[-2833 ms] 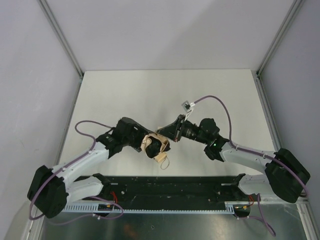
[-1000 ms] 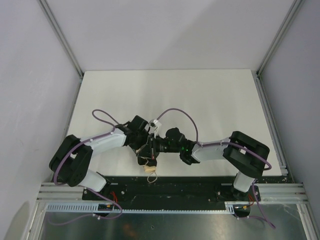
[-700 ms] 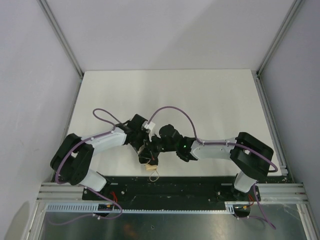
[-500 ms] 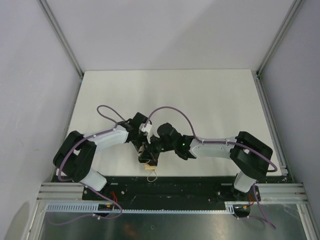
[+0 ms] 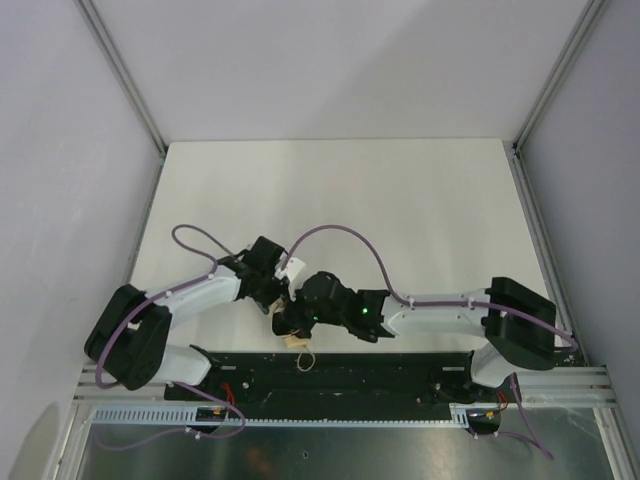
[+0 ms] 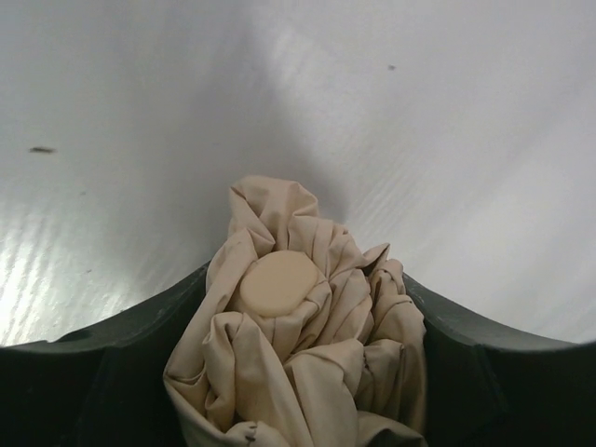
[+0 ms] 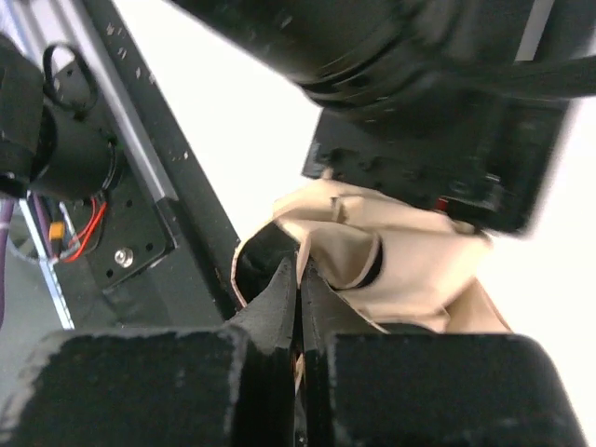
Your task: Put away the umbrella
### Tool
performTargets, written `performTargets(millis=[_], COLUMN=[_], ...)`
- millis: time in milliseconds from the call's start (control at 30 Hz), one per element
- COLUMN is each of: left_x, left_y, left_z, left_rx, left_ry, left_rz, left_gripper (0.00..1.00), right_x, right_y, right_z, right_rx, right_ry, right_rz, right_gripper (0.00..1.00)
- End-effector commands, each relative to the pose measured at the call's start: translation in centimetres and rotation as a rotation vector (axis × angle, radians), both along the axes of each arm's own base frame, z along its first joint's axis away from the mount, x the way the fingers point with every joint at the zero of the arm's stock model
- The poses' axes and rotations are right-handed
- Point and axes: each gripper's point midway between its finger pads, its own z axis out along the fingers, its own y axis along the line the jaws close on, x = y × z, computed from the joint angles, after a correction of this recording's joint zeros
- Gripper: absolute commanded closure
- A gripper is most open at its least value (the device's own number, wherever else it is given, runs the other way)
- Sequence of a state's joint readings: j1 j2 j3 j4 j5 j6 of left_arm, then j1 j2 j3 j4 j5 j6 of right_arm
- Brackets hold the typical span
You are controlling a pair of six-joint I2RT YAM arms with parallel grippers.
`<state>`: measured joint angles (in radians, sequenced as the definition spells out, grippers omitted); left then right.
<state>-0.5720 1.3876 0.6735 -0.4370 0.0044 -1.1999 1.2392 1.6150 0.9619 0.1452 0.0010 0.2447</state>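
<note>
The umbrella [image 5: 294,341] is a crumpled tan bundle at the table's near edge, mostly hidden under both wrists; only its small handle and loop strap [image 5: 304,357] show over the black rail. In the left wrist view the folded fabric [image 6: 298,354] with a round tan cap [image 6: 277,283] fills the space between the jaws. My left gripper [image 5: 284,306] [image 6: 303,284] is held open by it. My right gripper [image 5: 296,320] [image 7: 300,268] is pinched nearly closed on a thin fold of the tan fabric [image 7: 400,265], right next to the left gripper's body [image 7: 447,158].
The white table [image 5: 340,190] stretches behind the arms. The black base rail [image 5: 400,375] [image 7: 140,233] runs along the near edge just under the umbrella. Grey walls with aluminium posts [image 5: 125,75] close in the left, right and back.
Both grippers have carried the umbrella from mid-table toward the near edge. The right arm has folded in and shifted left; the bundle looks smaller and more covered.
</note>
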Motion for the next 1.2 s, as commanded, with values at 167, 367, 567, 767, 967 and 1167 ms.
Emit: performTargets(millis=[167,367,567,767,967,1167], left_x=[0.2,1.1,1.2,0.7,0.0,0.0], left_y=[5.8,6.2,6.0,5.2,5.0,4.6], left_z=[-2.9,-4.5,-5.7,-6.8,-6.8,-6.5], left_rx=[0.232,0.319,0.353,0.346,0.348,0.328], left_ry=[-0.025,-0.005,0.023,0.078,0.080,0.081], left_rz=[0.359,0.415,0.437,0.438,0.401,0.391], left_gripper=[1.00,1.00,1.00,1.00,1.00,1.00], right_x=[5.5,7.7,7.4,4.7,6.2,7.5], right_y=[-1.6,-4.1,-6.0,-3.1,-3.4,-4.3], right_z=[6.4,4.0,0.8,1.5,0.3,0.2], right_rx=[0.170,0.137,0.120,0.279,0.231,0.114], right_ry=[-0.100,-0.176,-0.123,0.007,0.003,-0.116], right_rz=[-0.297,-0.315,-0.180,0.022,-0.043,-0.112], right_gripper=[1.00,1.00,0.97,0.94,0.66,0.05])
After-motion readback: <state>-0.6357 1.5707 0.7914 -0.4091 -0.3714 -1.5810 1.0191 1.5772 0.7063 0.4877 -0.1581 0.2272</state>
